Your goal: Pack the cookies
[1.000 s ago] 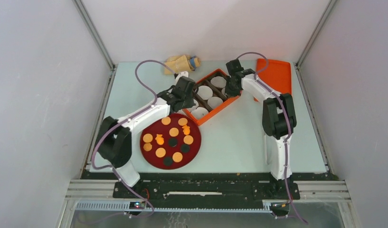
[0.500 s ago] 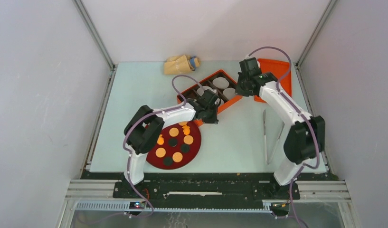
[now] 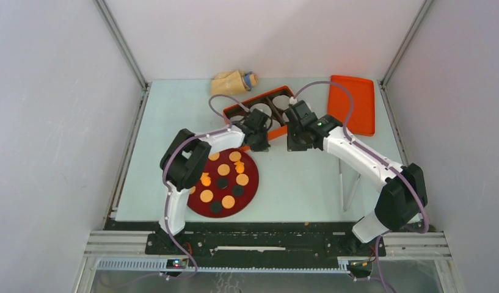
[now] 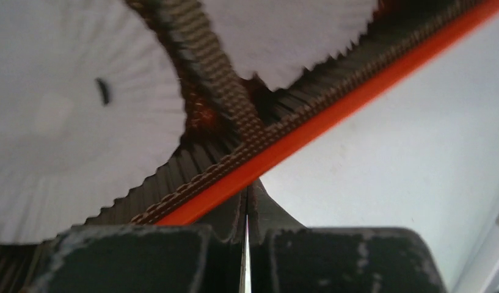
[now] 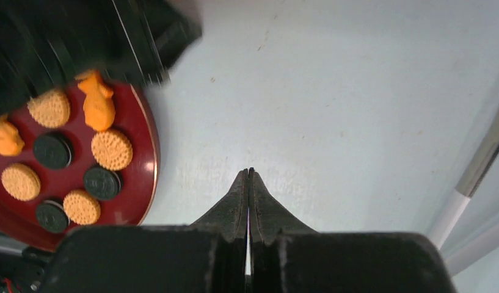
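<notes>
The cookies point(image 3: 228, 201) lie on a dark red plate point(image 3: 251, 190): round orange-tan discs, two brighter orange irregular ones point(image 3: 204, 179) and a few dark round ones point(image 3: 222, 182). The right wrist view shows the cookies point(image 5: 112, 149) on the plate point(image 5: 146, 177) too. An orange box point(image 3: 256, 99) with a brown insert holds white paper liners point(image 4: 69, 122). My left gripper point(image 3: 261, 141) is shut, its tips point(image 4: 247, 186) against the box's orange rim point(image 4: 332, 116). My right gripper point(image 3: 294, 143) is shut and empty point(image 5: 248, 174) over bare table, right of the plate.
An orange lid point(image 3: 352, 104) lies at the back right. A tan cloth bundle point(image 3: 233, 81) sits at the back edge. Metal tongs point(image 3: 347, 177) lie on the table to the right, also showing in the right wrist view point(image 5: 479, 177).
The box has shifted left and back and turned. My left gripper swung right to its near rim. My right gripper came from the box's far right corner to the table beside it.
</notes>
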`<act>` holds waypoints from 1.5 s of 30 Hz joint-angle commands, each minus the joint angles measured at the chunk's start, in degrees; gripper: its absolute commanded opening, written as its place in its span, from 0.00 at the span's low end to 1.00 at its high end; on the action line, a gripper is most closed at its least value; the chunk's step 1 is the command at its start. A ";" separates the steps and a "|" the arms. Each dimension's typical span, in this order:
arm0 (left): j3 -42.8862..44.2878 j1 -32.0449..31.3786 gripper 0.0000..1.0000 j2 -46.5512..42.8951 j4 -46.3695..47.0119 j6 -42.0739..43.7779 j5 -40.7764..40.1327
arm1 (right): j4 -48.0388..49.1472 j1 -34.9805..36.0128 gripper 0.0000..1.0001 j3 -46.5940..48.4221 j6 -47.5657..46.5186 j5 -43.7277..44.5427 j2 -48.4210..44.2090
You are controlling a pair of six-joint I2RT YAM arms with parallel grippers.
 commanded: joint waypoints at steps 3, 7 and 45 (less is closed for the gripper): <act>-3.28 7.77 0.00 -4.16 -1.40 -0.40 -7.54 | 0.53 7.09 0.00 -1.14 1.22 1.03 -1.32; -3.84 8.79 0.00 -6.61 -1.56 1.41 -8.89 | 1.68 10.02 0.00 -1.44 1.90 -1.23 1.10; -29.71 4.40 0.00 -56.03 -8.47 4.00 -36.52 | 8.62 5.52 0.00 -5.18 2.00 -11.67 16.97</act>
